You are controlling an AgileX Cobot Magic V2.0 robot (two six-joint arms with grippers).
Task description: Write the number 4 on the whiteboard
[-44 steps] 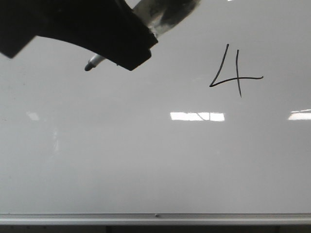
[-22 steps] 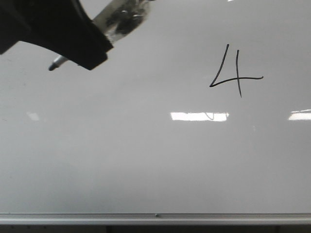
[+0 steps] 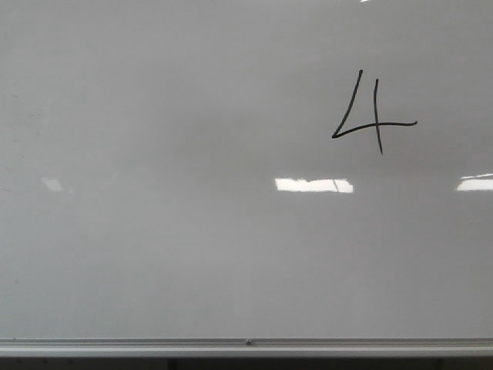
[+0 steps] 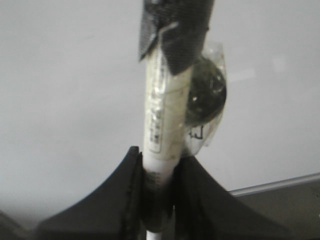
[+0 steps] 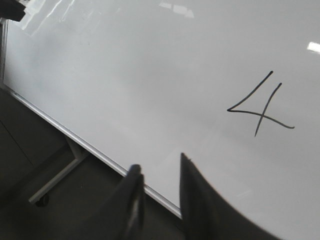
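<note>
A thin black hand-drawn number 4 (image 3: 373,116) stands on the upper right of the glossy whiteboard (image 3: 192,231); it also shows in the right wrist view (image 5: 260,107). My left gripper (image 4: 159,162) is shut on a white marker (image 4: 162,115) with a black taped end, held in front of the board; it is out of the front view. My right gripper (image 5: 159,167) is open and empty, near the board's lower rail (image 5: 95,150), away from the 4.
A silver rail (image 3: 246,345) runs along the whiteboard's lower edge. Bright rectangular light reflections (image 3: 314,185) lie below the 4. A grey stand leg (image 5: 55,180) and dark floor show under the board in the right wrist view.
My left gripper with the marker has moved left, out of the front view. The 4 is unchanged.
</note>
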